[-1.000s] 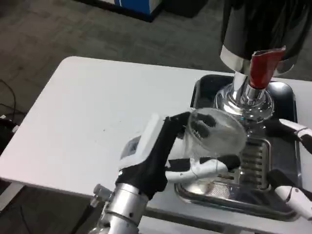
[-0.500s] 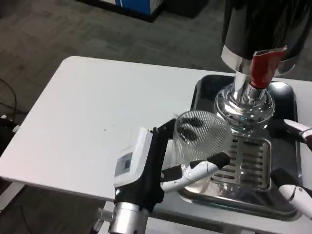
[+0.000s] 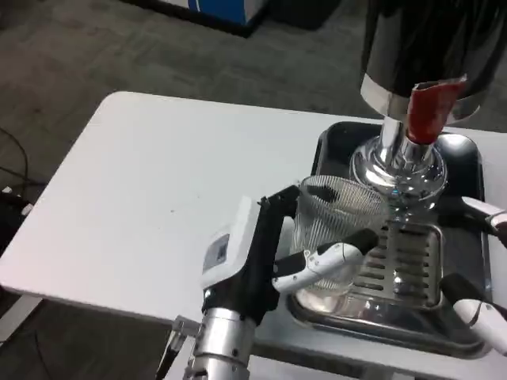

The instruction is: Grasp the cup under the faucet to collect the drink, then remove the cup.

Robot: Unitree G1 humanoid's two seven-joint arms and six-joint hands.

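A clear ribbed glass cup [image 3: 331, 229] is held nearly upright above the left edge of the metal drip tray [image 3: 459, 332]. My left hand [image 3: 265, 257] grips it, with fingers wrapped around its front and left side. The chrome faucet [image 3: 398, 162] with its red handle [image 3: 428, 111] rises behind and to the right of the cup, so the cup is left of the spout. My right hand [image 3: 479, 309] sits at the picture's right edge over the tray, fingers apart and holding nothing.
The slotted grate [image 3: 404, 265] lies in the tray just right of the cup. The dark dispenser body [image 3: 432, 39] looms above the faucet. White table [image 3: 158, 182] surface stretches to the left, with its near edge just below my left wrist.
The cup has gone from tilted to nearly upright in my left hand, which drew left and back, then came right toward the tray. The right hand has barely moved.
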